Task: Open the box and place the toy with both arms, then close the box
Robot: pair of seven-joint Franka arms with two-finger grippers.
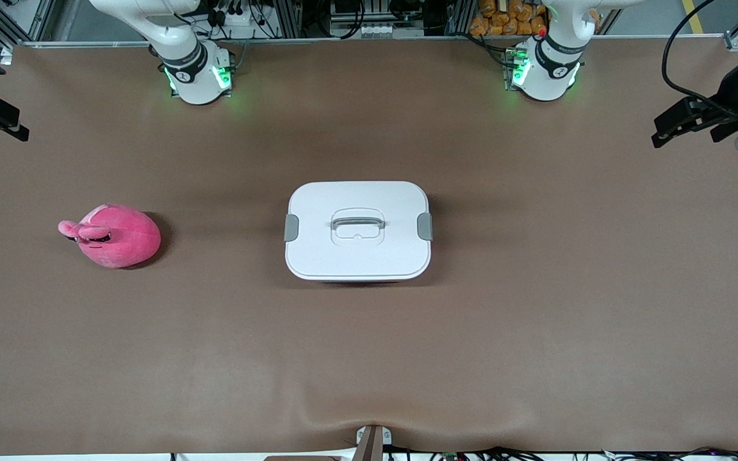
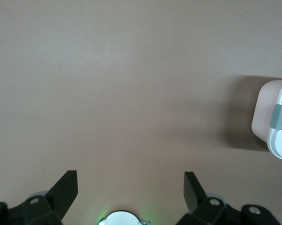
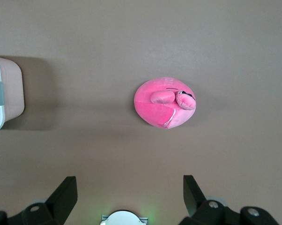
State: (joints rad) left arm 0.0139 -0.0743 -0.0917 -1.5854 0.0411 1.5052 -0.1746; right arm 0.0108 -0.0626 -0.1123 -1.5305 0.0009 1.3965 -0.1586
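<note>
The left gripper (image 2: 130, 190) hangs high over bare table (image 1: 535, 307) toward the left arm's end from the box (image 1: 357, 230); its fingers stand wide apart and hold nothing. The right gripper (image 3: 130, 192) hangs high too, toward the right arm's end from the box, also spread wide and empty, with the toy (image 3: 165, 103) below its camera. The box sits at the middle of the table, its white lid (image 1: 375, 198) on and a grey clip (image 1: 425, 226) at each short side. The toy (image 1: 114, 235) lies on the table well apart from the box, toward the right arm's end.
</note>
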